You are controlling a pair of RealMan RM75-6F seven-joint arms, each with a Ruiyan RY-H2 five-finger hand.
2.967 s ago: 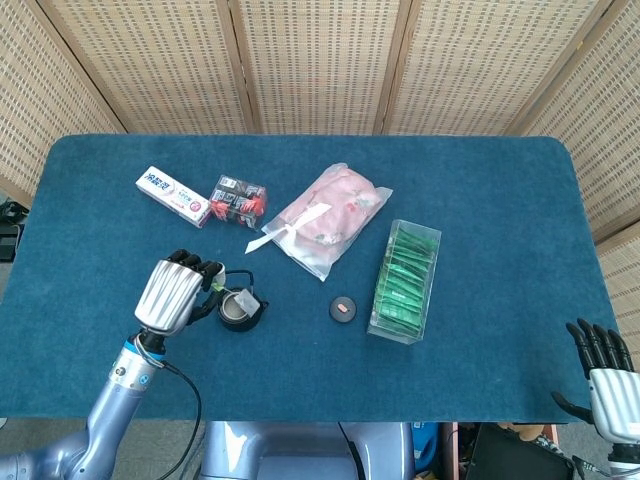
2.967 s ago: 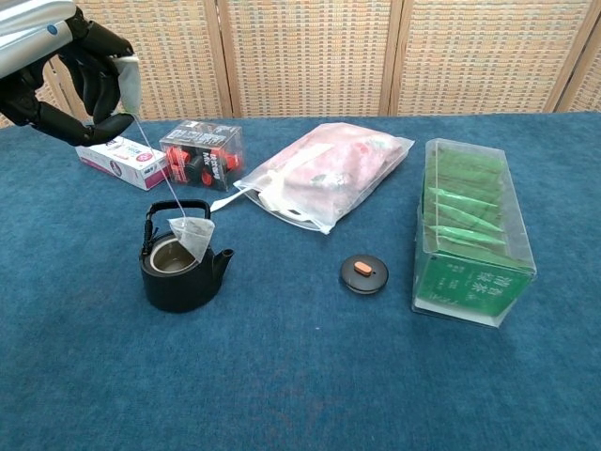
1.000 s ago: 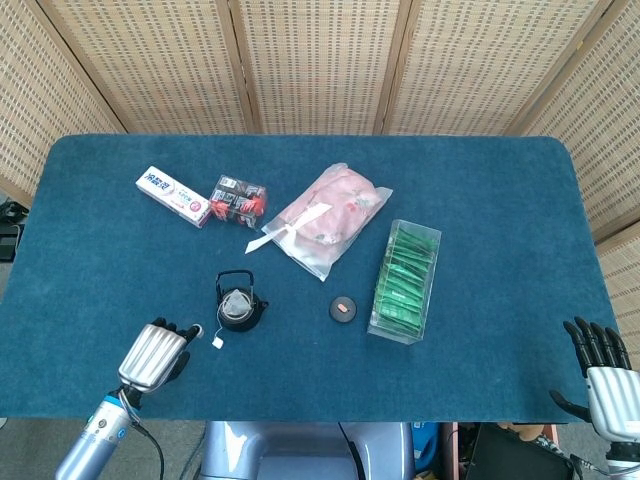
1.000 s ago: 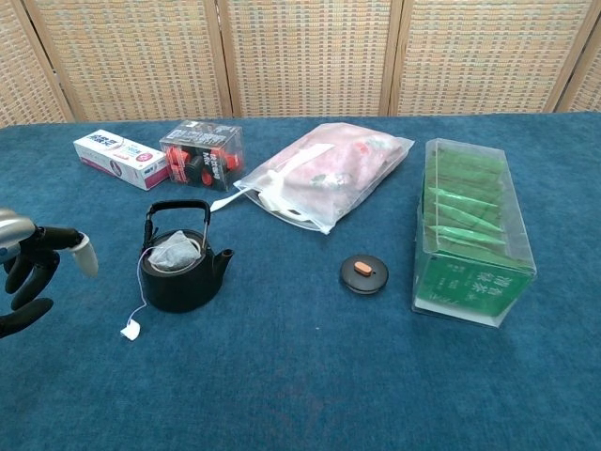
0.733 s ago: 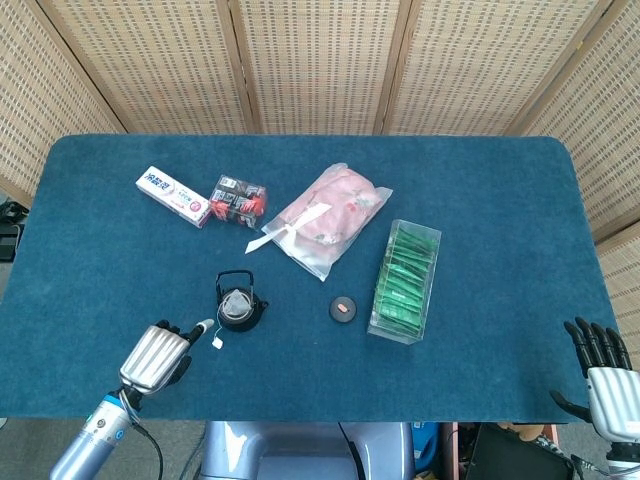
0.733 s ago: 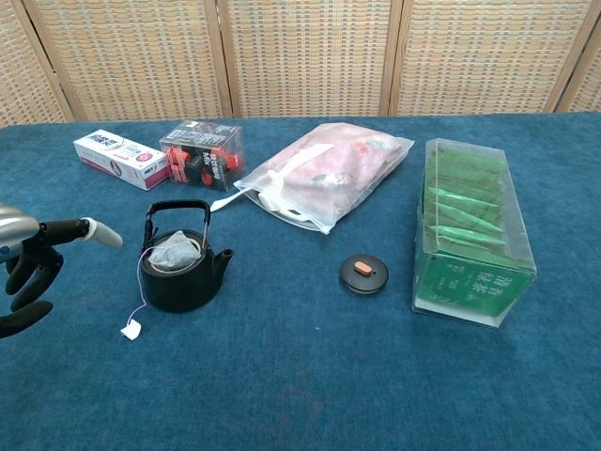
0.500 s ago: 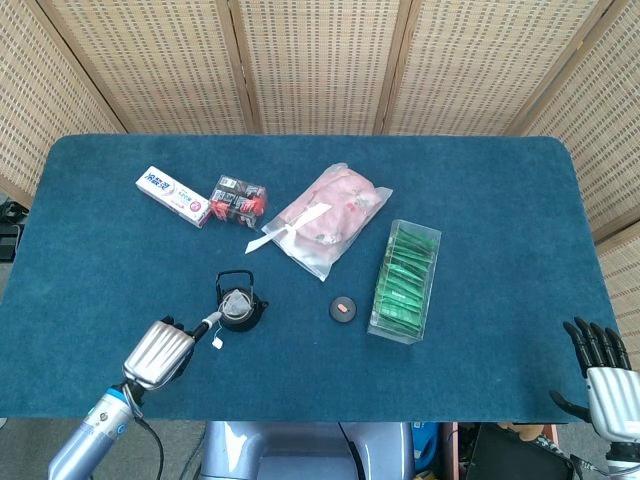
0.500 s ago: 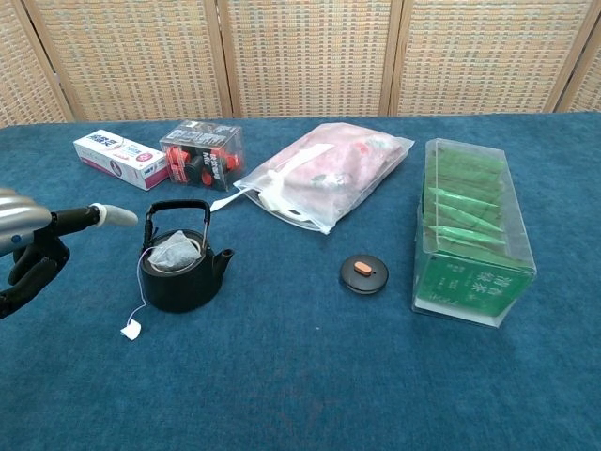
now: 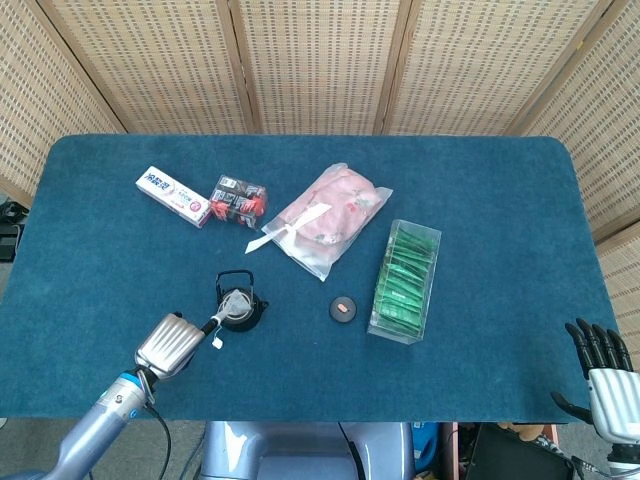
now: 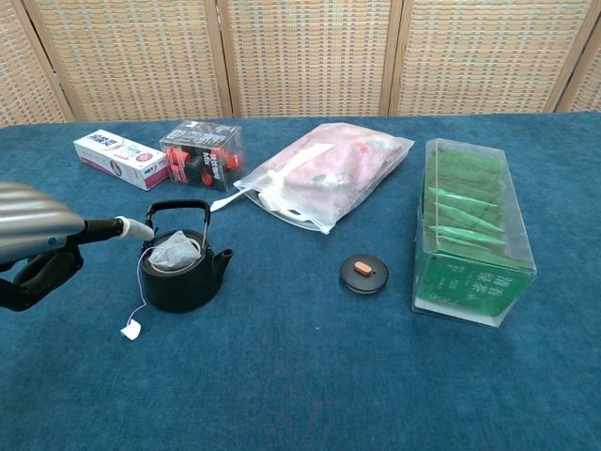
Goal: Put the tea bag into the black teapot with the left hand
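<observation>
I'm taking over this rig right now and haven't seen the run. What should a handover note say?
Left hand: holds nothing, one finger stretched toward the black teapot; contact can't be judged.
Right hand: open, idle over the table's near right corner.
Tea bag: sits in the teapot's opening; its string hangs outside and the tag lies on the cloth.
Done: bag is in the pot.
Left: perhaps press it deeper, then withdraw the left hand.
</observation>
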